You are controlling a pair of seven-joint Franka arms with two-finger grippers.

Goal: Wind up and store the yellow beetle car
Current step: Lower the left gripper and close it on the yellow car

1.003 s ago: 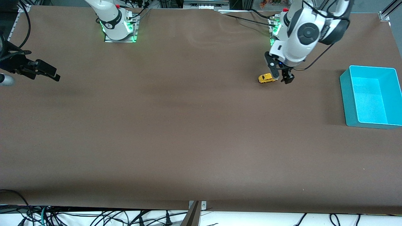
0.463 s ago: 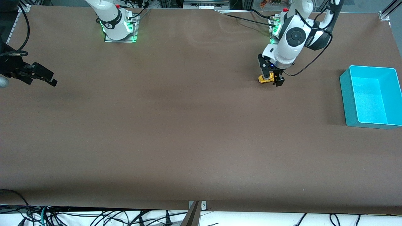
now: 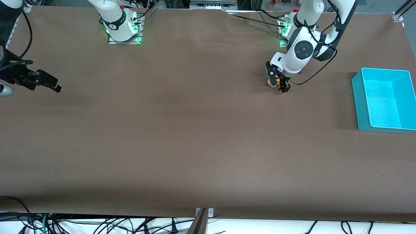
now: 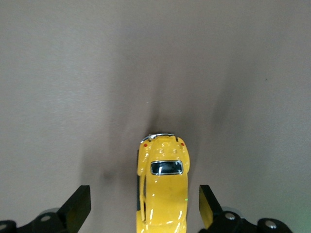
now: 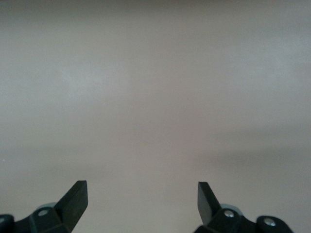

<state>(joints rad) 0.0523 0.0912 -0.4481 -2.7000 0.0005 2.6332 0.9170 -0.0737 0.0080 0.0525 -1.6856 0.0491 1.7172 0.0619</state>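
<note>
Straddling the yellow beetle car (image 3: 274, 81) upper right in the front view, left gripper (image 3: 278, 85) spread; right gripper (image 3: 40, 80) waits at the frame's left edge. Left wrist view: car (image 4: 162, 187) bottom centre between spread fingers (image 4: 77, 206), untouched. Right wrist view: right gripper (image 5: 141, 201) spread over bare table (image 5: 155, 97).

The left hand (image 3: 279, 85) hides most of the yellow beetle car (image 3: 276, 80).

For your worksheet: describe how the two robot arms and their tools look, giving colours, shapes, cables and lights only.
Both arms are glossy white with rounded joints; the left arm shows a dark round cap. Each base glows green on a metal plate. Black cables run along the left arm. The left tool and right tool are black, each with two wedge-shaped fingers.
</note>
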